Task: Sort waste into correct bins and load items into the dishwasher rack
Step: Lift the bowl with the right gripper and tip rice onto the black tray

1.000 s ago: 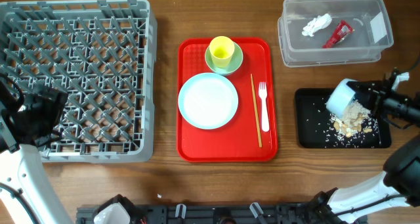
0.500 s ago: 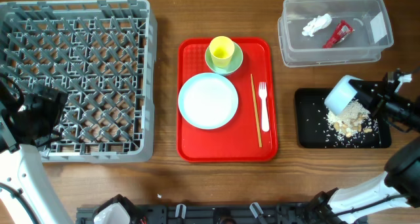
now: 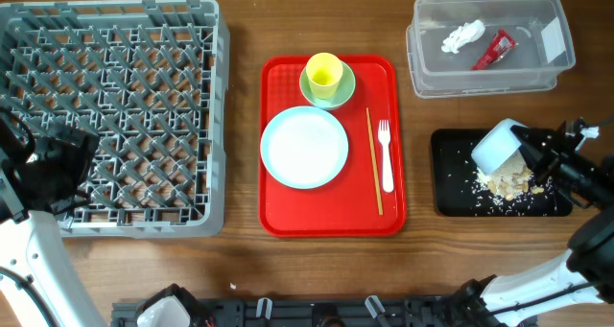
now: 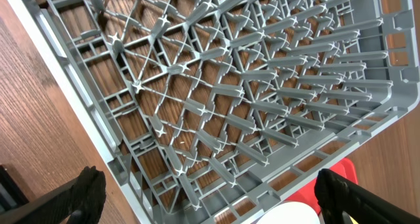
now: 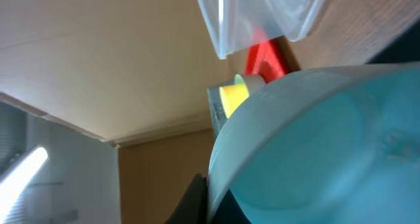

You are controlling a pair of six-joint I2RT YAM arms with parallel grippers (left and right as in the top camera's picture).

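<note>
Small pale bowl (image 3: 497,145) hangs tilted over the black tray (image 3: 449,200), right fingers (image 3: 533,147) clamped tight on its rim. We read the tilt as a pour: mouth angled down so the food scraps (image 3: 508,181) land in the tray and not on the surface (image 3: 240,269). Most scraps sit in a heap under the bowl, with loose bits scattered around it inside the tray. From the right wrist view the bowl (image 5: 328,152) fills only the lower right of the frame, so we can't tell if anything is stuck inside

Clear tub (image 3: 422,78) holds the tissue (image 3: 462,35) and wrapper (image 3: 495,50), so dry waste looks sorted. We judge the scrap dump as the last waste step

Red tray (image 3: 278,217) carries the rest: yellow cup (image 3: 323,73) standing on the saucer (image 3: 345,92), plate (image 3: 304,147) just below them, chopsticks (image 3: 373,164) and fork (image 3: 386,159) lying side by side along the right edge. None of it is loaded

Left fingers (image 4: 85,191) are spread wide, holding nothing, parked over the near corner of the rack (image 3: 115,106). The rack has no dishes in it. We guess that arm waits there, out of the way, ready to load once the bowl is clean

Risk: scraps spilling past the tray edge if the bowl swings out while tilted
</note>
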